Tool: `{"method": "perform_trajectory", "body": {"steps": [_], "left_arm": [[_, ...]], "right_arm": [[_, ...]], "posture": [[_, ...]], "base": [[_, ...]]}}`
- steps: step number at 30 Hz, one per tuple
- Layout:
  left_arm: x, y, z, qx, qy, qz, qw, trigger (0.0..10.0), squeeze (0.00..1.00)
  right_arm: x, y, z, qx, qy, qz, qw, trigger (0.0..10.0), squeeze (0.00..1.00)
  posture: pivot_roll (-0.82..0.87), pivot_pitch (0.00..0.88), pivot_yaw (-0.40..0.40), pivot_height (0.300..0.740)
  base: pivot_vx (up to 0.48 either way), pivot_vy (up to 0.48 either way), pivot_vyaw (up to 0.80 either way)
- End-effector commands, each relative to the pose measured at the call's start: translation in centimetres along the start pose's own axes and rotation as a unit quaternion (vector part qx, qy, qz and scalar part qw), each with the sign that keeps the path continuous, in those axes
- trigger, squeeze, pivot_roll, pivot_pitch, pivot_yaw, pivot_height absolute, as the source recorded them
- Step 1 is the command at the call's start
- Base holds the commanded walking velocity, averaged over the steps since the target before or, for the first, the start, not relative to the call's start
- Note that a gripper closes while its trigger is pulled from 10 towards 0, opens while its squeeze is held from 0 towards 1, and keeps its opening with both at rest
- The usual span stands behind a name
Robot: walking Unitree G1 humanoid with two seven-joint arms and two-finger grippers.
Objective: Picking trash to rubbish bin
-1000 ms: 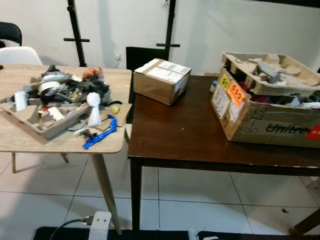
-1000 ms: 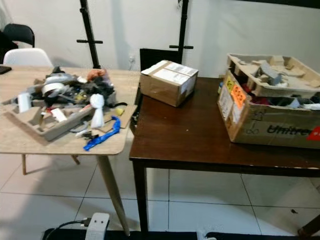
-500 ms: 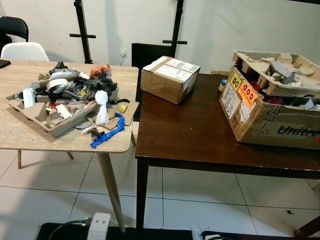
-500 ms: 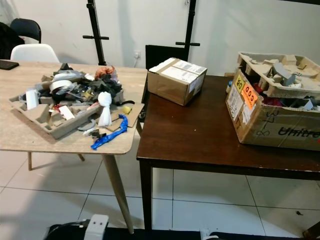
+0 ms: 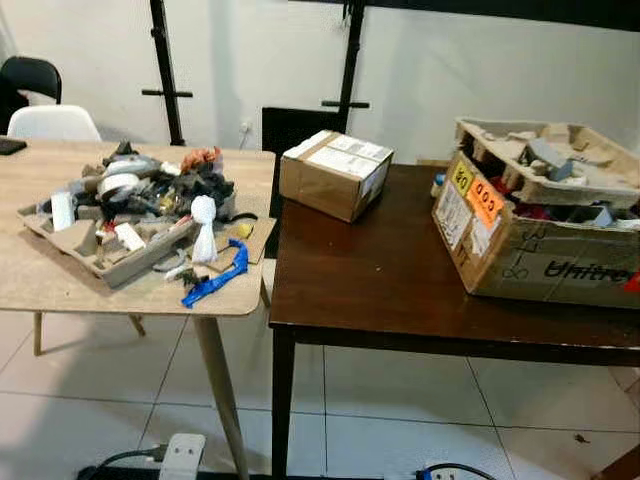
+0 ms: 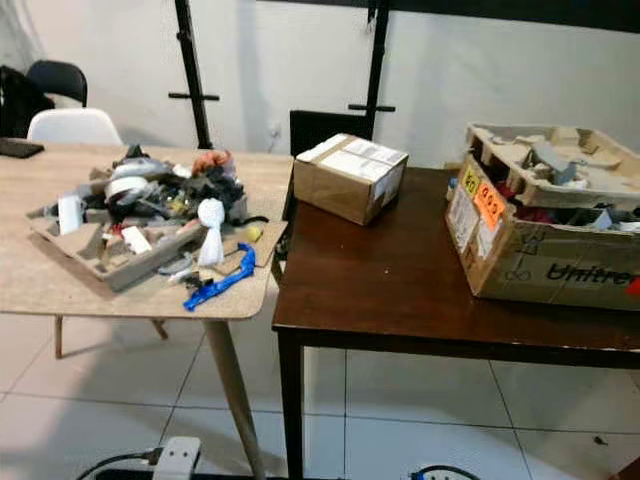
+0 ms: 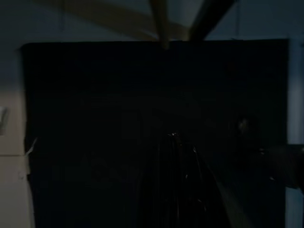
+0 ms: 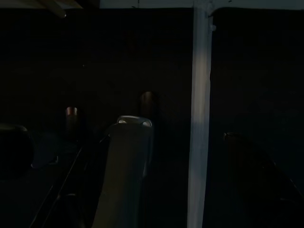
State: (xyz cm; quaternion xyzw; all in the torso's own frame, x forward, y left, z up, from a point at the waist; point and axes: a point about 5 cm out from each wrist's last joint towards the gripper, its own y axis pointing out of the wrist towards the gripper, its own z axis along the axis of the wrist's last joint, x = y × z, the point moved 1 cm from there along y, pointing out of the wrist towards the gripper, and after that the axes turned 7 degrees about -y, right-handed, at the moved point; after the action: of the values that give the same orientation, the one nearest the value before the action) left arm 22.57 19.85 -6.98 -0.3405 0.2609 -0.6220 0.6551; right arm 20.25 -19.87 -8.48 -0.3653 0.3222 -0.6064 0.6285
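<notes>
A heap of trash [image 5: 150, 195] lies on the light wooden table [image 5: 40, 290] at the left. It rests on a grey pulp tray [image 5: 85, 245] holding tape rolls, black scraps and paper. At the heap's near side stand a white crumpled piece [image 5: 204, 228], a yellow ball [image 5: 238, 230] and a blue plastic strip [image 5: 215, 282] close to the table's corner. Both arms hang low down, and their wrist views are too dark to read beyond table legs and a black mat.
A dark wooden table [image 5: 380, 290] butts against the light one. It carries a small taped cardboard box [image 5: 333, 173] and a large open box [image 5: 530, 245] topped with pulp packing. A power strip [image 5: 178, 455] and cables lie on the tiled floor. Chairs [image 5: 50, 122] and black stands [image 5: 160, 70] line the wall.
The whole picture has shifted, so the camera has moved a little; the tables sit slightly lower and further off. The things on the tables have not moved.
</notes>
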Motion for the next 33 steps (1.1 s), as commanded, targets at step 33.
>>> {"method": "perform_trajectory", "body": {"steps": [33], "left_arm": [[0.1,-0.5,-3.5,-0.044,-0.001,0.015,0.999,10.0,0.0]], "right_arm": [[-0.4,-0.2,-2.7,-0.042,-0.055,0.004,0.998,10.0,0.0]], "posture": [[0.03,0.014,-0.027,0.74]], "base": [[0.0,0.0,0.0]]}}
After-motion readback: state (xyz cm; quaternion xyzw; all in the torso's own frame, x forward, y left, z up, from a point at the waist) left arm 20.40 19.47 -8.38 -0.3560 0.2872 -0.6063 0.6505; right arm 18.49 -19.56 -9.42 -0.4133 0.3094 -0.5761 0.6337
